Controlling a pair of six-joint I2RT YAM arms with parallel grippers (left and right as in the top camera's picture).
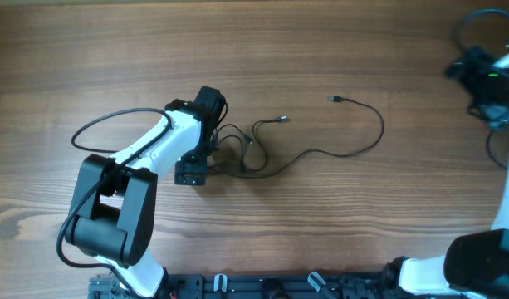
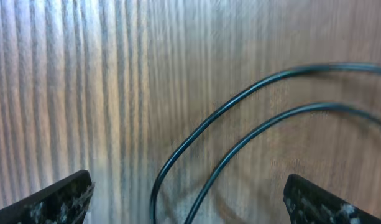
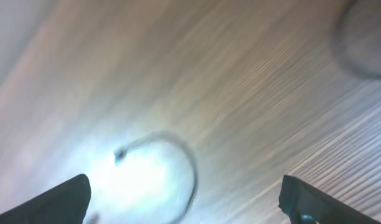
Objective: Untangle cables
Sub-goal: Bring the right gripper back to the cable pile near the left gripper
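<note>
Thin black cables (image 1: 262,162) lie tangled at the table's middle. One cable runs right in a loop to a plug end (image 1: 336,99); another short end (image 1: 281,120) points up right. My left gripper (image 1: 206,158) is open, low over the left part of the tangle. In the left wrist view two cable strands (image 2: 240,130) run between its open fingers (image 2: 187,199). My right gripper (image 1: 474,71) is raised at the far right edge, away from the cables. It is open and empty (image 3: 184,199), and its blurred view shows a cable loop (image 3: 178,155).
A black arm cable (image 1: 105,124) loops out to the left of the left arm. Both arm bases (image 1: 121,224) stand at the front edge. The table (image 1: 320,41) is bare wood.
</note>
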